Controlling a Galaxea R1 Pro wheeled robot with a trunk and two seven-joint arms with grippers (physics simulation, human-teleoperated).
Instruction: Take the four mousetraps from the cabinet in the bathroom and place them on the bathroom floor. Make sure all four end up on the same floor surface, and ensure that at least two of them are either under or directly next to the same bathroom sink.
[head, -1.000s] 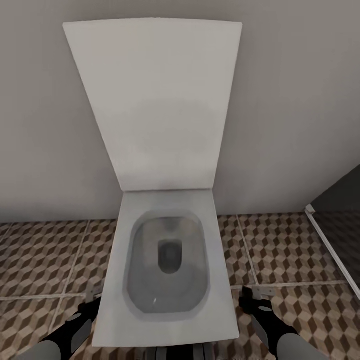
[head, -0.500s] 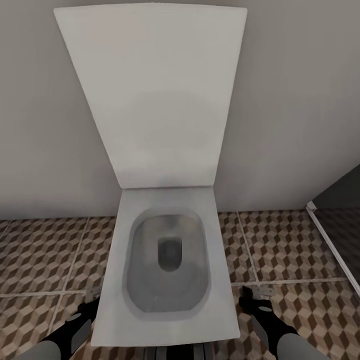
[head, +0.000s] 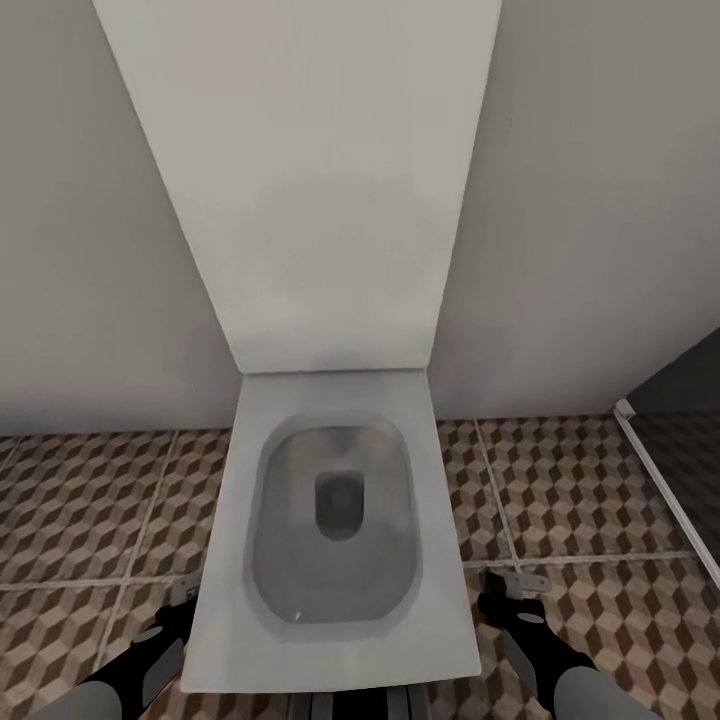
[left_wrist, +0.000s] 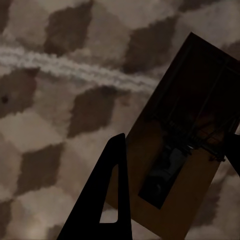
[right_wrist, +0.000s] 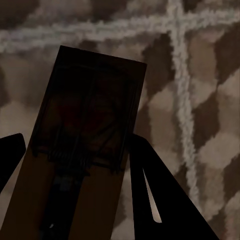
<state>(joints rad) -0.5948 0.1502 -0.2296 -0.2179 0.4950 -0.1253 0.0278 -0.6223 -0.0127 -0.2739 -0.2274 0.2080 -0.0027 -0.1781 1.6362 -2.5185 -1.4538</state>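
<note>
A white toilet (head: 330, 520) with its lid up stood against the far wall on the cube-patterned bathroom floor (head: 560, 500). The left gripper (head: 183, 598) and right gripper (head: 512, 582) flanked the bowl, each clamped on a mousetrap (left_wrist: 185, 150) (right_wrist: 80, 150) held above the tiles.

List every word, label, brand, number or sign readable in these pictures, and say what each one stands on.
None: no readable text in any view.
The toilet and its raised lid are plain white, unmarked.
The wall and the bathroom floor bear no writing, only the cube pattern.
The mousetrap between the left gripper's fingers and the mousetrap between the right gripper's fingers are dark, with no legible print.
</note>
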